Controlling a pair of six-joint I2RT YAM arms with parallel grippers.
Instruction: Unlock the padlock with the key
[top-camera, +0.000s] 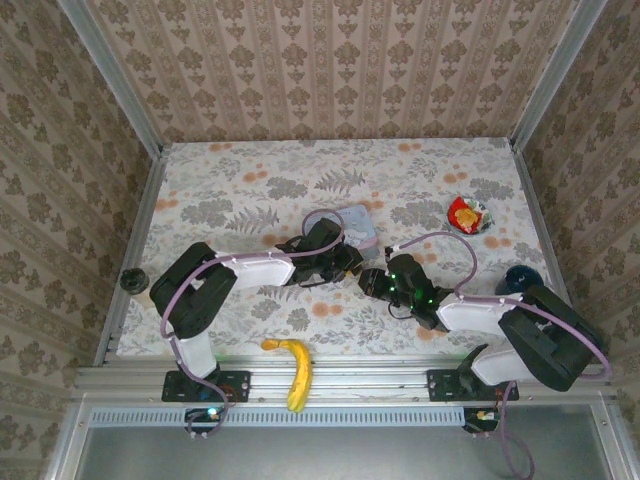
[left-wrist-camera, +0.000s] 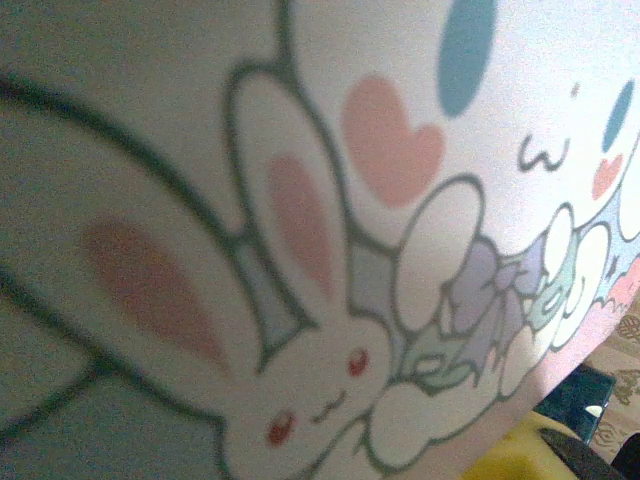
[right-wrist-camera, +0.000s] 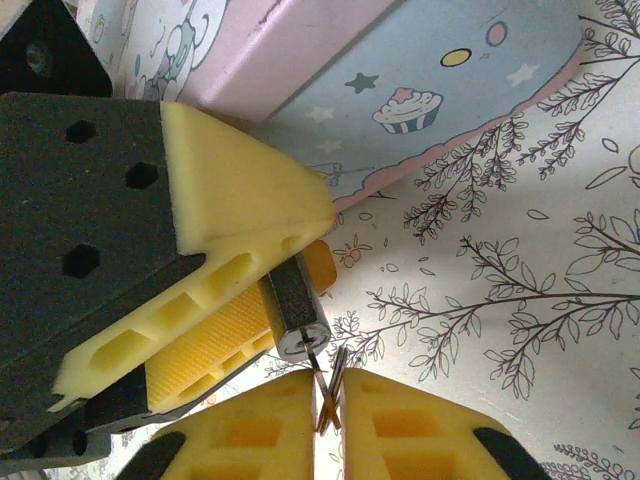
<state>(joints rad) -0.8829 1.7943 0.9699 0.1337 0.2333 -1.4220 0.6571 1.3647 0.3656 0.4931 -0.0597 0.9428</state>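
Right wrist view, lower centre: padlock (right-wrist-camera: 298, 305), black with a silver end, sits clamped between the yellow pads of the left gripper (right-wrist-camera: 300, 262). Just below, key (right-wrist-camera: 332, 385) between the fingers of the nearly closed right gripper (right-wrist-camera: 328, 420), tip right at that silver end. Pale blue tin (right-wrist-camera: 420, 90) across the upper frame. Top view: lock too small to make out; shows both grippers nose to nose mid-table. Left wrist view: tin's rabbit print, blurred, close.

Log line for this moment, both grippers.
left gripper: shut on padlock | right gripper: part open around key | key tip at padlock, insertion unclear
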